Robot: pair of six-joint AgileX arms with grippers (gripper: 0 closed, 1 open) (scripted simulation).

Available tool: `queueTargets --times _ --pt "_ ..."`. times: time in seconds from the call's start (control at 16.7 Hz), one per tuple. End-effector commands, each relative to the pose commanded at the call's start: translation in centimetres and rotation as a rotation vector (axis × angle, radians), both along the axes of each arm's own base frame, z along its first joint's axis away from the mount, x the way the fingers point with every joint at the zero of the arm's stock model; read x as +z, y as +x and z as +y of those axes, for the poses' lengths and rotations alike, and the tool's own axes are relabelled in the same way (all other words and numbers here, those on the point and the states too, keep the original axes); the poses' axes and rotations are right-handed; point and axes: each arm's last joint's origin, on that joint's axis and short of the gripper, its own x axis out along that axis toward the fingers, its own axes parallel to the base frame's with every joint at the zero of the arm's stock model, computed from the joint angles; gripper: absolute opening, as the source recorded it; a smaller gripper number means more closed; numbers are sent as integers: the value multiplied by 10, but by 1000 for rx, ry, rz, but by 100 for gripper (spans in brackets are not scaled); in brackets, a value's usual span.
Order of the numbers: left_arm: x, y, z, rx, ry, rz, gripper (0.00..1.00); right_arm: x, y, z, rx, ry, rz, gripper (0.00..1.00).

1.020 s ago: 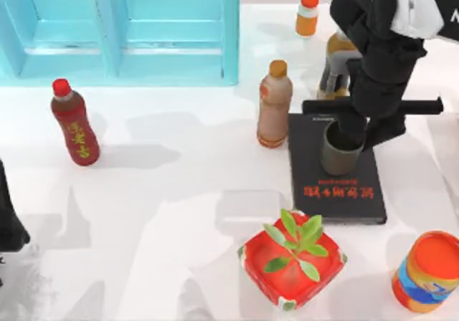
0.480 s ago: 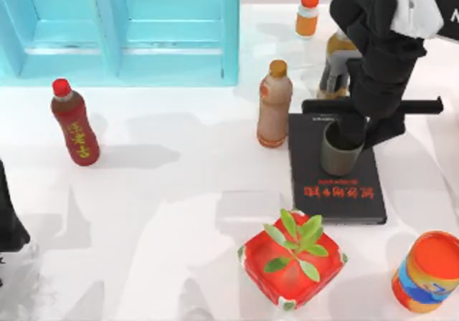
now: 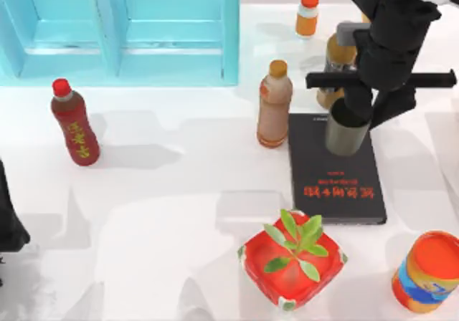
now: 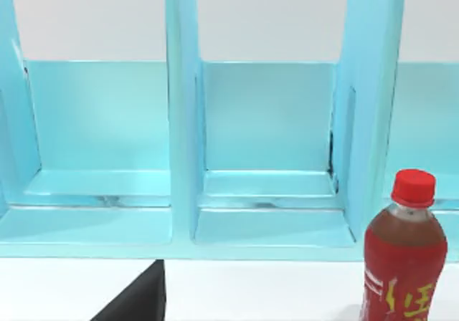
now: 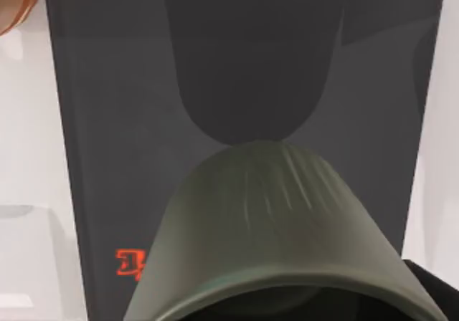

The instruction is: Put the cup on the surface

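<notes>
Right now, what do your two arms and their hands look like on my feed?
The right arm is chunky matte black with a white shell section near the top edge of the top view. A thin black crossbar sits above its hand. The left arm is a plain black shape at the table's left edge. No cables or markings are visible.

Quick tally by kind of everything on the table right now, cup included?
Bottles: 4 (red-capped, brown, small orange, amber)
Cup: 1
Black book: 1
Potted plant: 1
Orange can: 1
Blue rack: 1
Total: 9
</notes>
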Motion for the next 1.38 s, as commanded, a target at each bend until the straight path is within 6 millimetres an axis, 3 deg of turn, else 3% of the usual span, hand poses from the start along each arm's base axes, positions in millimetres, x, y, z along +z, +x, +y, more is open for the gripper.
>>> queueTargets --times 0.24,0.36,0.54,0.72,0.84,1.2,1.38 --pt "0 0 0 0 0 0 100 -2 0 2 0 -1 4 0" --pt "0 0 0 0 0 0 100 5 -4 17 -1 -1 -6 0" --pt "0 0 0 0 0 0 100 22 -17 61 -3 1 -29 0" --pt "0 0 0 0 0 0 100 34 -43 113 0 -6 -34 0" --pt "0 0 0 0 0 0 100 38 -57 135 0 -11 -35 0" --pt "0 0 0 0 0 0 100 39 -61 140 -4 -10 -34 0" --pt "0 0 0 0 0 0 100 21 -60 144 -2 -9 -36 0"
